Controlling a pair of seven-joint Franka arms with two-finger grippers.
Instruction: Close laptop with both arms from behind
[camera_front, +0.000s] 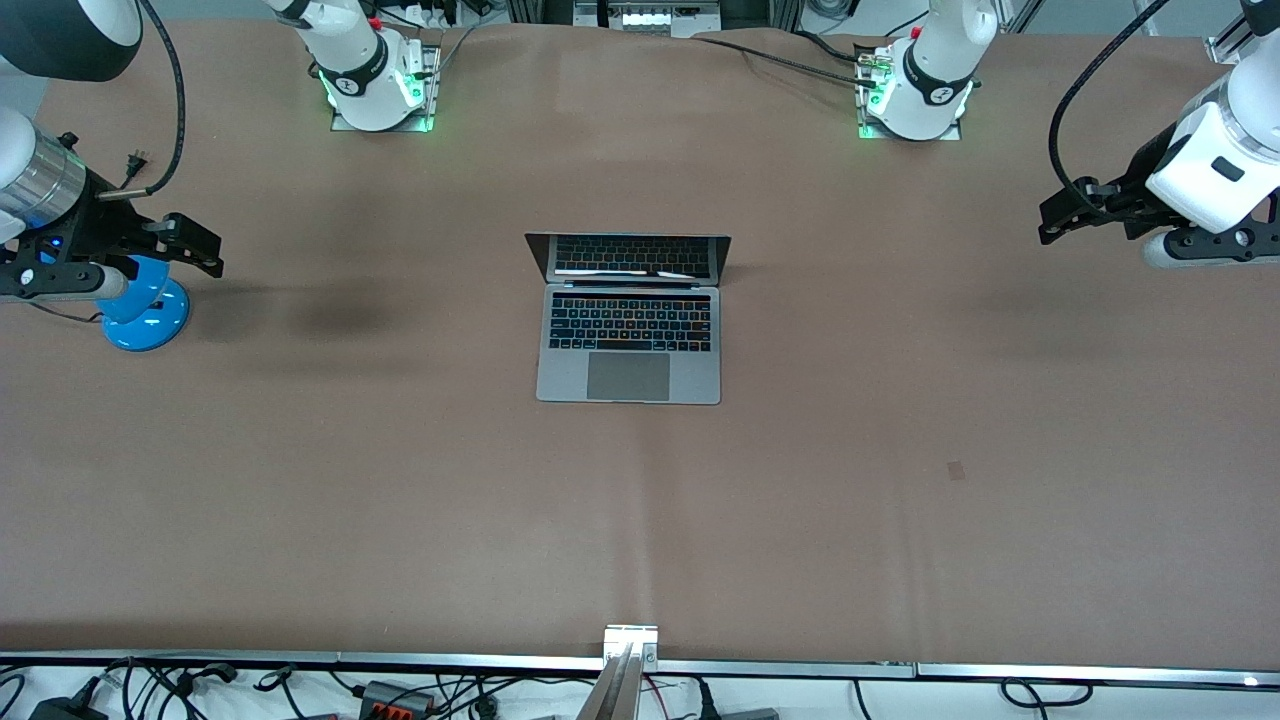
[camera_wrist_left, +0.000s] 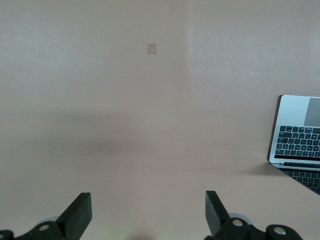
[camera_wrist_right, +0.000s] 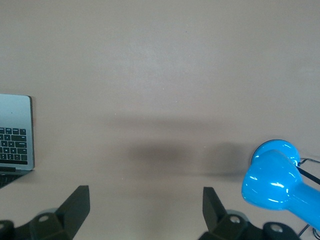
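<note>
The silver-grey laptop (camera_front: 629, 330) lies open in the middle of the table, its dark screen tilted up toward the arms' bases. A corner of it shows in the left wrist view (camera_wrist_left: 300, 135) and in the right wrist view (camera_wrist_right: 15, 132). My left gripper (camera_front: 1055, 218) is open and empty, up in the air over the table at the left arm's end, well apart from the laptop. My right gripper (camera_front: 200, 250) is open and empty, up over the table at the right arm's end, above the blue lamp.
A blue desk lamp (camera_front: 145, 305) stands at the right arm's end of the table, and it shows in the right wrist view (camera_wrist_right: 275, 180). A small tan patch (camera_front: 956, 469) lies on the brown table top. Cables run along the table's near edge.
</note>
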